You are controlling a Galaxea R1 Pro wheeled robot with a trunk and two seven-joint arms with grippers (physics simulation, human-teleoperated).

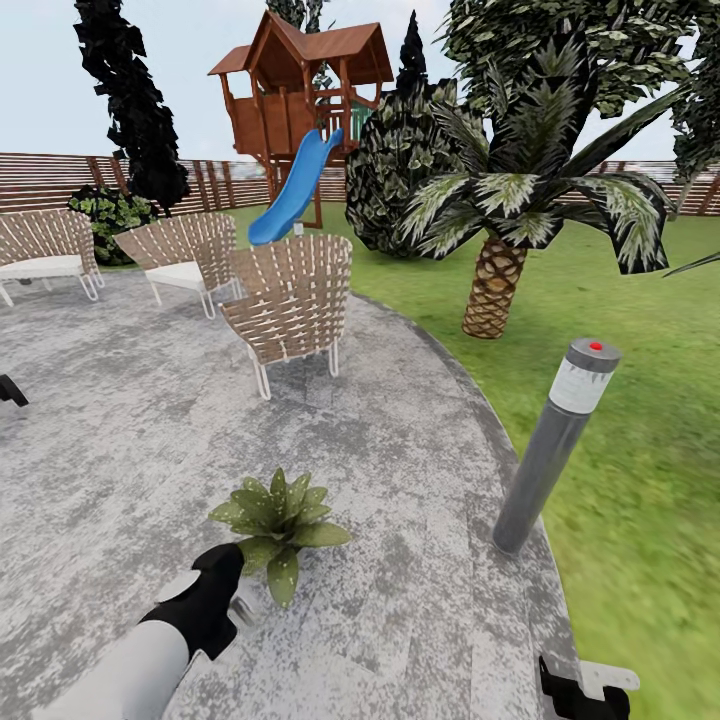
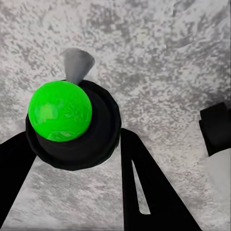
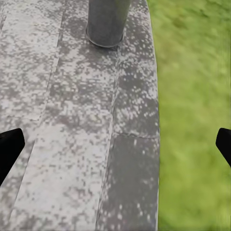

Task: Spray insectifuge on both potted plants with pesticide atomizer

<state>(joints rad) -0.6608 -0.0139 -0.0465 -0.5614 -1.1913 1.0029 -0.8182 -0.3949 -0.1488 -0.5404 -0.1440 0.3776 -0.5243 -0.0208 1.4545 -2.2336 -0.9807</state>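
Observation:
One potted plant (image 1: 280, 520), a low rosette of speckled green leaves, sits on the stone patio (image 1: 400, 500) of the garden. My left gripper (image 1: 222, 585) hovers just beside it on the near left. In the left wrist view this gripper (image 2: 72, 144) is shut on the pesticide atomizer (image 2: 72, 130), seen from above as a round black body with a bright green dome and a grey nozzle cone, over bare stone. My right gripper (image 1: 585, 690) hangs low at the patio's near right edge. In the right wrist view its fingertips (image 3: 9, 149) stand far apart, with nothing between them.
A tall grey bollard lamp (image 1: 555, 450) leans at the patio rim, its base (image 3: 108, 21) just ahead of my right gripper. Wicker chairs (image 1: 290, 300) stand further back on the patio. Lawn (image 1: 640, 480), a palm (image 1: 495, 285), a playhouse with a blue slide (image 1: 295, 185) and a wooden fence lie beyond.

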